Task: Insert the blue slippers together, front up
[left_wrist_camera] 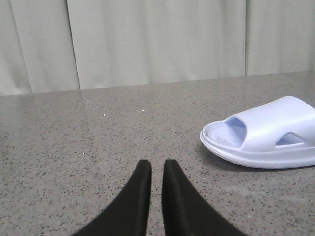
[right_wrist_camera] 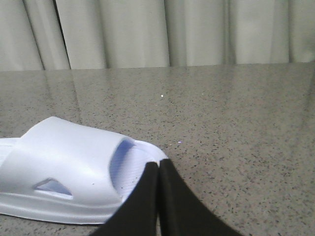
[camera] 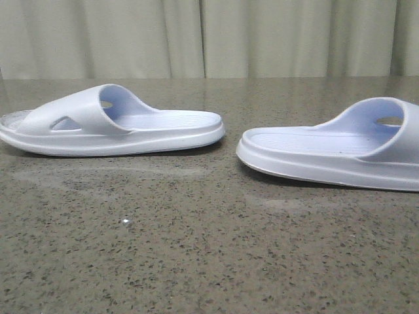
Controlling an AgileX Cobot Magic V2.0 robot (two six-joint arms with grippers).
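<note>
Speckled grey stone table (camera: 196, 261) fills the foreground of the front view, with neither arm visible there. Two pale blue-white moulded foam slides lie flat on their soles, heels facing each other across a gap: left slipper (camera: 111, 121) with toe outward to the left, right slipper (camera: 340, 147) with toe outward to the right. Probably start layout; nothing nested yet.

Left gripper (left_wrist_camera: 156, 169): black fingers nearly together with a narrow slit, holding nothing; left slipper (left_wrist_camera: 266, 135) sits beside and ahead of it, apart. Right gripper (right_wrist_camera: 158, 169): fingers pressed shut, empty; right slipper's (right_wrist_camera: 69, 172) toe end lies just beside the tips, contact not discernible.
</note>
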